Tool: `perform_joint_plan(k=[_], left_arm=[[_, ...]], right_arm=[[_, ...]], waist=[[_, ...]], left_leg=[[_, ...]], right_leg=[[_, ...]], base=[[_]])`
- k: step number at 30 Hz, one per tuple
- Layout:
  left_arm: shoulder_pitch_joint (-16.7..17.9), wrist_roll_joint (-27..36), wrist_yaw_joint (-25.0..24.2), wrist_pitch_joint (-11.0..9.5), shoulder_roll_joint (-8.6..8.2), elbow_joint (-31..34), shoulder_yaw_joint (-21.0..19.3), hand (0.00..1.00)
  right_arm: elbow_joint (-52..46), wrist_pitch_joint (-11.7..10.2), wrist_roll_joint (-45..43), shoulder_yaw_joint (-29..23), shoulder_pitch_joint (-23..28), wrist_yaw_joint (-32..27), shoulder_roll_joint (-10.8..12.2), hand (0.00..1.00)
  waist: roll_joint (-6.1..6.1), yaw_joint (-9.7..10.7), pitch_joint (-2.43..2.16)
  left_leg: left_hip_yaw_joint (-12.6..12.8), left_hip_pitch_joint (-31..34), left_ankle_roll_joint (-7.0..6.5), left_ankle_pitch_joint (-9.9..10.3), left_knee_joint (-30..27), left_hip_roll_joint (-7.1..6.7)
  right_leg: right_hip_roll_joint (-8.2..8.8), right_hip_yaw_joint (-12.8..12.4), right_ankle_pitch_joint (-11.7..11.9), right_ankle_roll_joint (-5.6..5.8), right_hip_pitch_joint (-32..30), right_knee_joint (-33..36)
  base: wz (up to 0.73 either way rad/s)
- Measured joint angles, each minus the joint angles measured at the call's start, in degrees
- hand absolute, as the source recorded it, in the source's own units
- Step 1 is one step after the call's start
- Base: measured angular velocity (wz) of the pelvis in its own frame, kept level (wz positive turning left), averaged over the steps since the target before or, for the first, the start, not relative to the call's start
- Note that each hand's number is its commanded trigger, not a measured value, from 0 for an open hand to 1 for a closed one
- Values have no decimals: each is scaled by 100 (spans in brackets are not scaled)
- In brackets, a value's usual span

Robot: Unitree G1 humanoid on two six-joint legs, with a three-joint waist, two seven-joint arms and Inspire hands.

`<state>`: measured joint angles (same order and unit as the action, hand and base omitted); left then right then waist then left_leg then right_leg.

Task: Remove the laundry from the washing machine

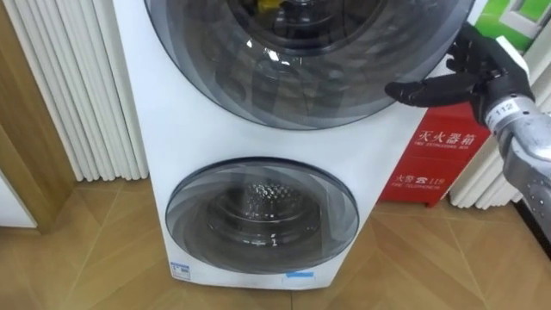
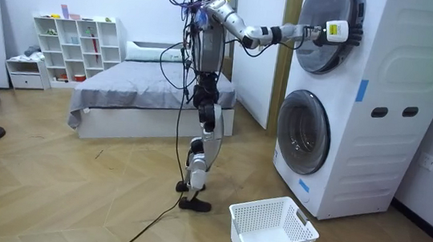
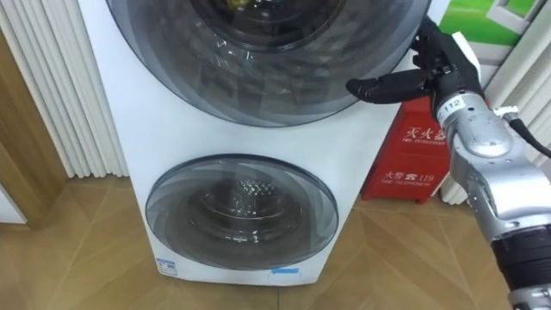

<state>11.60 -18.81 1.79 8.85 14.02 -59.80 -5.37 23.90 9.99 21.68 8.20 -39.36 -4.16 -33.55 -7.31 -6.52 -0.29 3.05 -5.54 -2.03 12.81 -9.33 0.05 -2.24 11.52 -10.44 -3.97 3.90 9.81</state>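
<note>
The white stacked washing machine point(image 1: 155, 112) fills the eye views, with both round doors closed. My right hand point(image 1: 482, 69) is at the right rim of the upper door point(image 1: 293, 77): its fingers curl over the rim and the thumb lies straight along it, pointing left. A bit of yellow cloth point(image 1: 267, 4) shows through the upper glass. The lower door point(image 1: 261, 215) shows a bare metal drum behind it. In the room view I stand upright facing the machine point(image 2: 379, 106), right arm stretched out to the upper door point(image 2: 327, 32).
A white laundry basket point(image 2: 273, 232) sits on the wooden floor beside my feet, before the lower door. A red cabinet point(image 1: 435, 155) stands right of the machine and white ribbed panels point(image 1: 69, 86) left of it. A bed point(image 2: 146, 97) and a shelf point(image 2: 75, 46) are behind me.
</note>
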Motion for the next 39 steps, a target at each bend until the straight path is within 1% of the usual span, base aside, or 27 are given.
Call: perform_joint_plan(k=[6,8,10,12,13,15,16,17,18,19,21,22,24,26,29,34,37,39], left_arm=[[-66,0,0,1,0,19,3,0],[-67,0,0,0,2,68,2,0],[-67,11,0,-8,10,71,2,0],[-51,15,13,-28,10,66,20,0],[-16,13,33,-36,13,62,57,0],[41,14,63,-83,16,61,176,0],[46,14,70,-84,16,59,209,0],[45,15,101,-85,12,57,286,0],[47,36,140,-102,-1,38,338,0],[44,40,156,-121,-16,12,338,0],[51,27,160,-228,-39,5,344,0],[59,21,161,-253,-42,1,344,0],[67,15,210,-343,-60,-48,370,0],[73,15,282,-419,-77,-112,379,0],[80,15,312,-438,-106,-195,365,0],[148,18,342,-481,-136,-222,336,0],[160,82,407,-525,-174,-225,336,0],[172,128,407,-552,-187,-222,338,0]], right_arm=[[-25,25,35,0,1,-15,2,0],[-144,106,23,-2,17,-46,2,0],[-432,152,-114,-51,166,-100,2,0],[-1113,150,-324,-131,555,-204,4,0],[-1227,150,-335,-146,621,-222,19,0],[-1748,146,-397,-239,951,-275,143,0],[-1864,143,-397,-276,1027,-277,205,0],[-2063,130,-397,-301,1152,-321,347,0],[-2304,125,-395,-371,1303,-337,480,0],[-2451,106,-392,-415,1414,-335,513,0],[-2931,-55,-385,-509,1825,-329,631,0],[-3039,-82,-390,-529,1915,-331,695,0],[-3424,-240,-388,-579,2264,-336,874,0],[-3623,-281,-386,-575,2422,-333,892,0],[-3900,-282,-428,-582,2618,-316,910,0],[-4049,-299,-450,-584,2634,-127,914,0],[-4229,-301,-443,-625,2731,-78,914,0],[-4547,-306,-409,-718,2978,-55,916,0]], waist=[[1,3,0],[2,26,0],[5,29,0],[18,30,-2],[24,28,-3],[70,38,-7],[90,45,0],[136,67,9],[176,118,-1],[198,140,-1],[235,161,-7],[235,169,-7],[238,221,-7],[238,267,-7],[258,323,-3],[302,467,1],[306,480,-1],[309,490,-3]], left_leg=[[-7,3,1,1,-1,4],[-3,6,1,0,-2,4],[-1,1,1,0,-9,5],[-6,-12,1,1,-18,9],[-14,-15,2,1,-24,9],[-64,-39,4,2,-37,11],[-67,-60,4,2,-35,14],[-64,-108,4,2,-24,18],[-54,-115,4,2,-27,19],[-44,-112,4,2,-22,20],[-36,-116,4,2,-9,22],[-29,-118,4,2,-9,21],[1,-118,4,2,-6,24],[12,-122,5,2,-6,31],[55,-122,6,3,-9,42],[120,-114,6,3,-9,47],[149,-113,6,3,-8,54],[161,-116,6,3,-11,57]], right_leg=[[-1,4,1,-1,0,-2],[-1,1,1,-1,-1,-8],[-6,-30,1,-1,-2,-9],[-14,-38,1,-2,-1,-9],[-16,-28,3,-6,-1,-10],[-21,-34,12,-19,16,-16],[-25,-41,13,-21,30,-15],[-30,-50,13,-22,64,-21],[-31,-50,13,-22,70,-28],[-31,-49,13,-22,69,-32],[-36,-36,13,-22,81,-72],[-37,-37,13,-22,93,-96],[-42,-45,13,-22,103,-118],[-47,-55,13,-22,112,-118],[-60,-155,13,-22,114,-118],[-65,-185,13,-22,111,-120],[-70,-202,13,-22,101,-120],[-74,-238,14,-23,111,-117]], base=[[0],[0],[-6],[-14],[-21],[-18],[-14],[-8],[0],[4],[-3],[-8],[0],[2],[1],[1],[-1],[2]])
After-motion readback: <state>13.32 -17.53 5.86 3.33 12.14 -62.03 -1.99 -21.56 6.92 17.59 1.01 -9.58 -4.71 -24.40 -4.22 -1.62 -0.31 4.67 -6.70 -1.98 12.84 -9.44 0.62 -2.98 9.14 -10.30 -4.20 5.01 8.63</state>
